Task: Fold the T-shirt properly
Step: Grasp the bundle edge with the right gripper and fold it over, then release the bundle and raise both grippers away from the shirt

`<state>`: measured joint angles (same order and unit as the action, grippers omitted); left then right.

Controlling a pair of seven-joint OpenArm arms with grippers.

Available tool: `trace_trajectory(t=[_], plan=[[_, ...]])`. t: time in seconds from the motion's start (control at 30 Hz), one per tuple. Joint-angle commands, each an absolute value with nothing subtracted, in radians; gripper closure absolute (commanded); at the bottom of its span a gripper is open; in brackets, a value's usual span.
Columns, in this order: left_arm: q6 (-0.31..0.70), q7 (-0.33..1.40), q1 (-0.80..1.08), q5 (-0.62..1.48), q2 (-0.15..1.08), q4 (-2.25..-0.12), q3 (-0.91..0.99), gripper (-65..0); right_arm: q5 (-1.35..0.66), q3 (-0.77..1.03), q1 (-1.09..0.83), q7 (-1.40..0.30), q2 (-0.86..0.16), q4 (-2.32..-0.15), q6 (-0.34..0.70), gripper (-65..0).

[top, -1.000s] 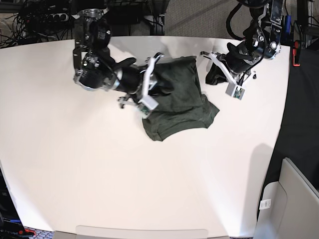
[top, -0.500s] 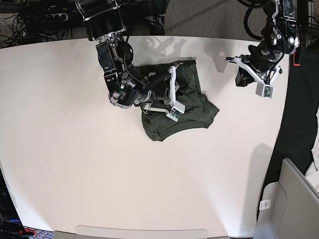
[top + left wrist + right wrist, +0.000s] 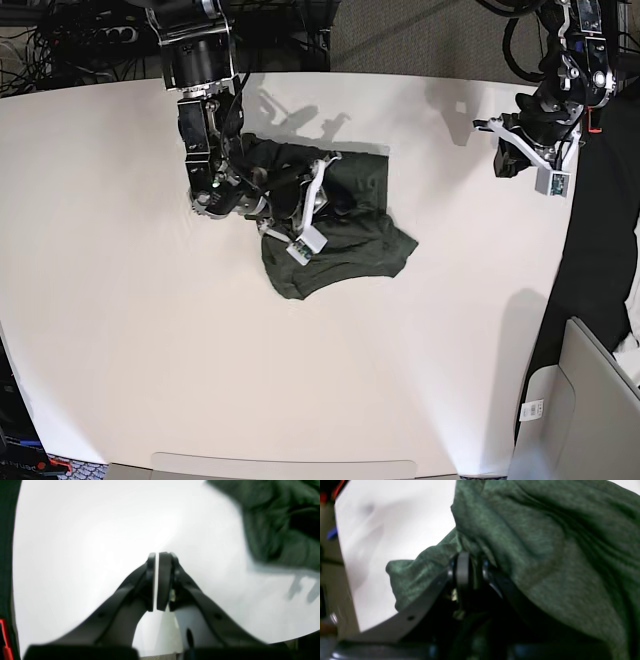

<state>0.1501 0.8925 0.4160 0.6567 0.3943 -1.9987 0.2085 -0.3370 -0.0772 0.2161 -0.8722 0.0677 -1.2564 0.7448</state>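
The T-shirt [image 3: 345, 245] is a dark olive-green bunched heap on the white table [image 3: 150, 330], near the centre, toward the back. My right gripper [image 3: 318, 203] lies on the shirt's upper left part. In the right wrist view it [image 3: 470, 562] is shut on a fold of the shirt [image 3: 545, 555]. My left gripper [image 3: 508, 152] hovers at the table's far right, well apart from the shirt. In the left wrist view its fingers [image 3: 157, 555] are shut with nothing between them, and the shirt [image 3: 275, 517] shows blurred at the upper right.
Cables and dark gear [image 3: 90, 40] run along the table's back edge. A grey bin [image 3: 580, 400] stands past the right edge at the front, over a black floor strip [image 3: 600, 250]. The table's front edge curves at the bottom.
My right arm has swung and dragged the shirt leftward. My left gripper has moved right, away from the shirt, and carries no fabric now.
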Motion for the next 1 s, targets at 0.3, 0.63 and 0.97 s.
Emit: trace_trajectory(t=[0.3,0.63,0.97], plan=[[0.154,0.875,0.41,0.667,0.406,-2.017,0.206,-0.4,-0.194,0.056,0.268,-0.958,-0.073,-1.218,0.698,-4.7],[0.154,0.875,0.41,0.665,0.378,-2.017,0.206,-0.4,-0.285,0.088,0.239,-1.115,-0.079,-1.478,0.698,-4.6],[0.154,0.875,0.407,0.664,0.354,-2.017,0.205,-0.4,-0.464,0.065,0.001,-1.279,-0.209,-1.969,0.698,-4.6]])
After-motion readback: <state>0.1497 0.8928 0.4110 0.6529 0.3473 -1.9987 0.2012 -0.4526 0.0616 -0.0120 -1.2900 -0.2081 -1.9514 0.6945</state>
